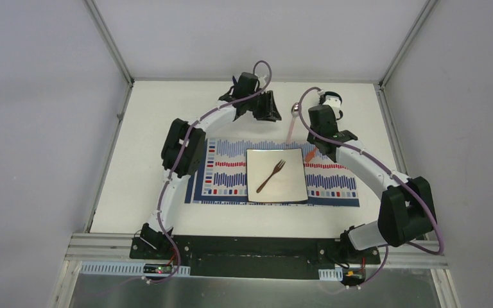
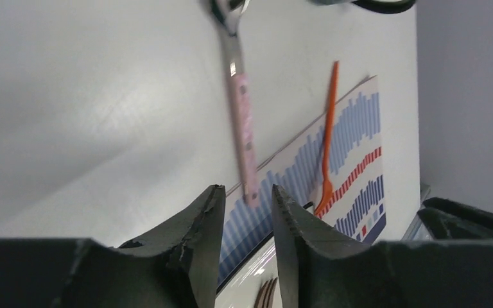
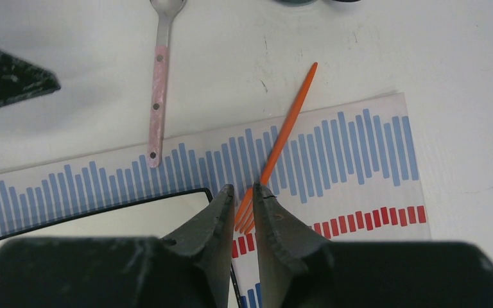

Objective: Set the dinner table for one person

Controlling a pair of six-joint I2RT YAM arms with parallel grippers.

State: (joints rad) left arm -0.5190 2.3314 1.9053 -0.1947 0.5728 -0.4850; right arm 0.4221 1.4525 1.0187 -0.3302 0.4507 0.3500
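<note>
Both arm bases (image 1: pixel 154 242) sit nearest, bolted to the aluminium rail at the near edge. Beyond them the dinner table (image 1: pixel 147 141) fills the floor of the enclosure, a plain white top that looks wider left to right than deep. Grey walls close its left, far and right edges, with bare room along the left and far sides. Its striped placemat (image 1: pixel 334 183) lies lengthwise left to right, the left end partly hidden under the left arm. A square white plate (image 1: pixel 295 186) sits mid-mat and carries a brown fork (image 1: pixel 270 176) lying diagonally. A pink-handled spoon (image 3: pixel 158 96) lies past the mat's far edge, handle tip touching it and bowl cut off in both wrist views. An orange fork (image 3: pixel 285 135) crosses that edge, tines on the mat.

The left gripper (image 2: pixel 246 189) hangs with jaws apart and nothing between them. The right gripper (image 3: pixel 242 187) shows a narrow gap just above the orange tines, clamped on nothing.
</note>
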